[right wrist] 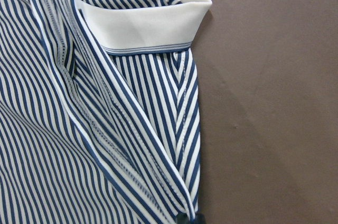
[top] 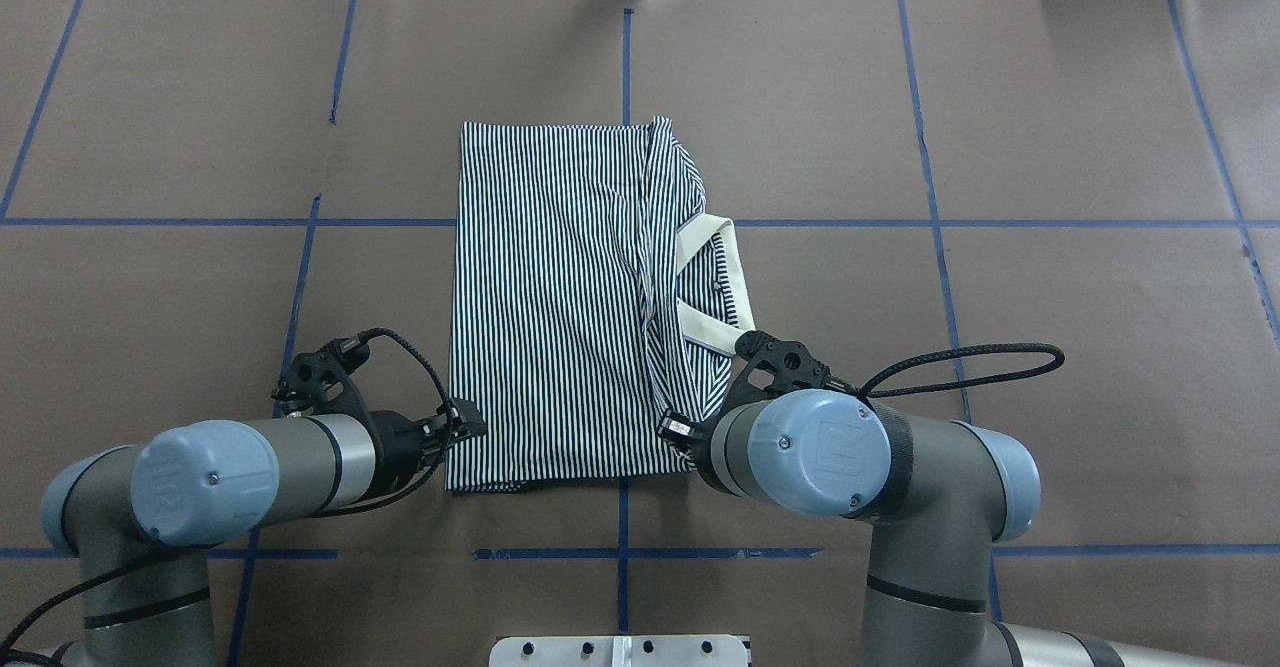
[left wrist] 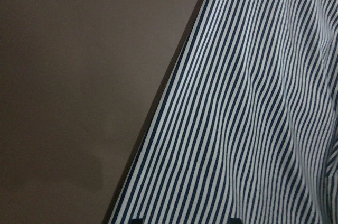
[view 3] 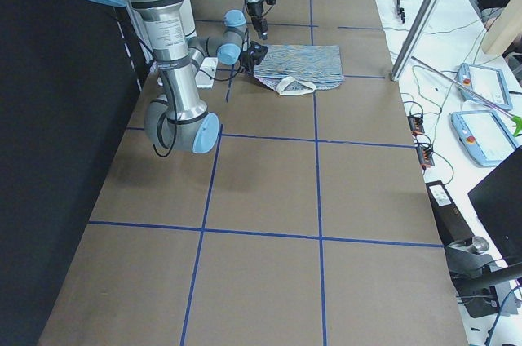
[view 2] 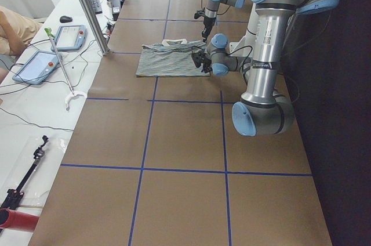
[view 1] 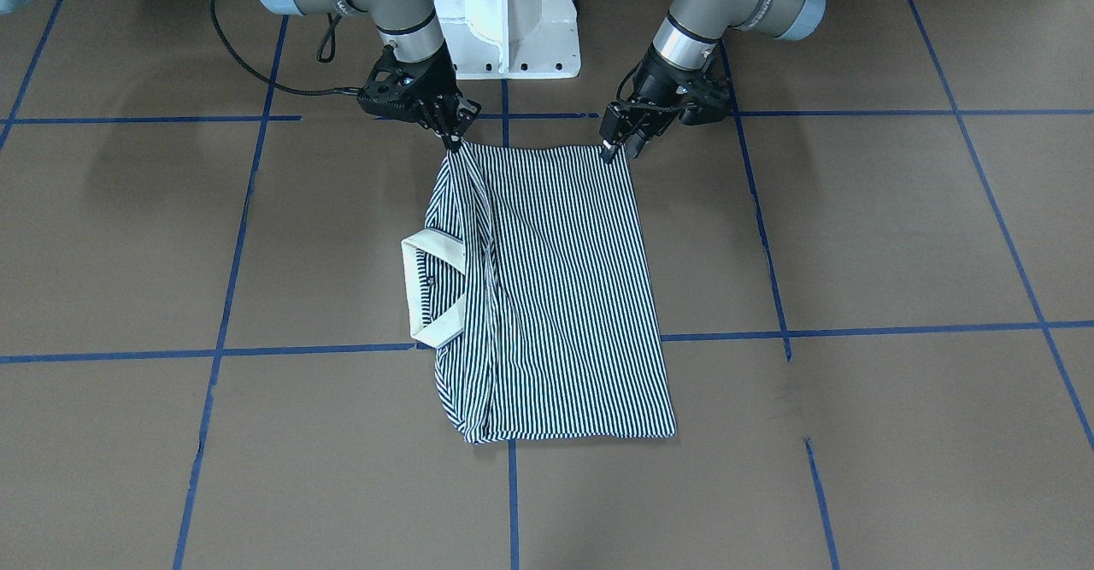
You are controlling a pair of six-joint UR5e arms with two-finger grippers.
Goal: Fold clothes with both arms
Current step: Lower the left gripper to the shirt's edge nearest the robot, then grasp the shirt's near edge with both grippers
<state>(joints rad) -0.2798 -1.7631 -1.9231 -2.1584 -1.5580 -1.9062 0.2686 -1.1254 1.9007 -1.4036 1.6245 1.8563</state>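
The striped polo shirt [view 1: 555, 296] lies folded into a long rectangle on the brown table, its cream collar [view 1: 427, 288] sticking out on the robot's right side; it also shows in the overhead view [top: 550, 297]. My right gripper [view 1: 453, 138] is shut on the shirt's near right corner, and the fabric rises to a point there; its wrist view shows the tips [right wrist: 189, 218] closed on the folded edge. My left gripper [view 1: 621, 153] is open at the near left corner. Its wrist view shows the fingertips [left wrist: 138, 220] apart over the shirt's edge [left wrist: 158, 129].
The white pedestal base [view 1: 508, 23] stands just behind the grippers. Blue tape lines [view 1: 513, 502] cross the table. Beyond the far edge are a metal post [view 2: 87, 8], tablets [view 2: 35, 66] and cables.
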